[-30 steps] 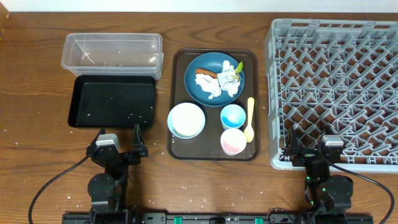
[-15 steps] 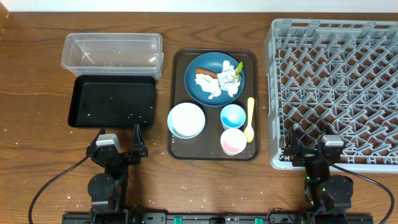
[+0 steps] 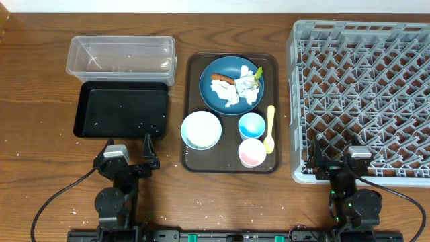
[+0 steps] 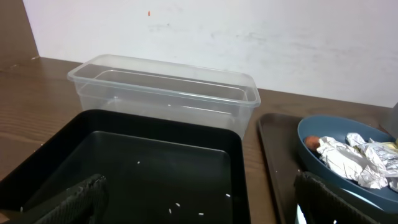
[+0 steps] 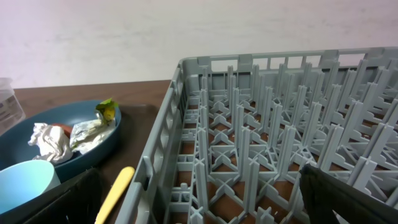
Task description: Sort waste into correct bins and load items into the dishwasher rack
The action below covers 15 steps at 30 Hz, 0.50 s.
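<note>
- Your left gripper (image 4: 200, 180) is raised at the desk's (image 3: 40, 161) near edge, jaws spread wide and holding nothing. It is just in front of the black tray's (image 3: 121, 111) near rim.
- Your right gripper (image 5: 202, 171) also sits at the near edge, jaws spread wide and empty. It is at the rack's (image 3: 293, 101) near left corner.
- The rack fills the right end of the desk, with its pegs bare.
- The tub (image 3: 121, 40) stands toward the desk's far left. The black tray touches its near side.
- A few grains of rice (image 4: 176, 202) lie scattered on the black tray's floor, and more specks dot the desk along the near edge.
- The brown tray (image 3: 191, 158) lies mid-desk, between the bins and the rack.
- The plate (image 3: 215, 97) takes up the far end of the brown tray.
- On the plate, the paper scraps (image 3: 243, 91) are piled toward its right side and the food piece (image 3: 222, 81) lies at their left, touching them.
- The bowl (image 3: 201, 129) stands upright at the brown tray's near left corner.
- The blue cup (image 3: 252, 125) is just right of the bowl, and the pink cup (image 3: 252, 153) is just nearer, by the near right corner. Both have their mouths up.
- The spoon (image 3: 270, 129) lies along the brown tray's right edge, beside both cups.
</note>
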Tool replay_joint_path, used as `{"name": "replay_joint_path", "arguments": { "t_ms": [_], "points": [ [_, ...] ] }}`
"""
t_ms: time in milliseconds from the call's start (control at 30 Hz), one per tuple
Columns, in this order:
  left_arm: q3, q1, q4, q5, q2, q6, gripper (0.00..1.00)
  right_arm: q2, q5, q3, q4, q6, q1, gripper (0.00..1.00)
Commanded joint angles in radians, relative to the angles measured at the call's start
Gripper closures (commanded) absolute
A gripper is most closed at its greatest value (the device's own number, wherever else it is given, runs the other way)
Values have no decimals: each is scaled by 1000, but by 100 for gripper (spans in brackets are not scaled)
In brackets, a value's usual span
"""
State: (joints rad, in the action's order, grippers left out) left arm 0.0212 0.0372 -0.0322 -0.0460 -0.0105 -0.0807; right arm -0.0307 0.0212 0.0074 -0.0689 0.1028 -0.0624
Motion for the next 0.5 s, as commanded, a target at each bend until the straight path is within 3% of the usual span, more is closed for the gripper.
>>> {"name": "replay_joint_path", "arguments": {
  "t_ms": [0, 267, 467],
  "points": [
    [-17, -4, -36, 8, 6, 2, 2, 6, 23, -2, -1, 12, 3, 1],
    [-17, -4, -34, 5, 6, 1, 2, 6, 58, -2, 41, 12, 3, 1],
    [-17, -4, -25, 0, 6, -6, 2, 6, 58, -2, 188, 11, 3, 1]
  ]
}}
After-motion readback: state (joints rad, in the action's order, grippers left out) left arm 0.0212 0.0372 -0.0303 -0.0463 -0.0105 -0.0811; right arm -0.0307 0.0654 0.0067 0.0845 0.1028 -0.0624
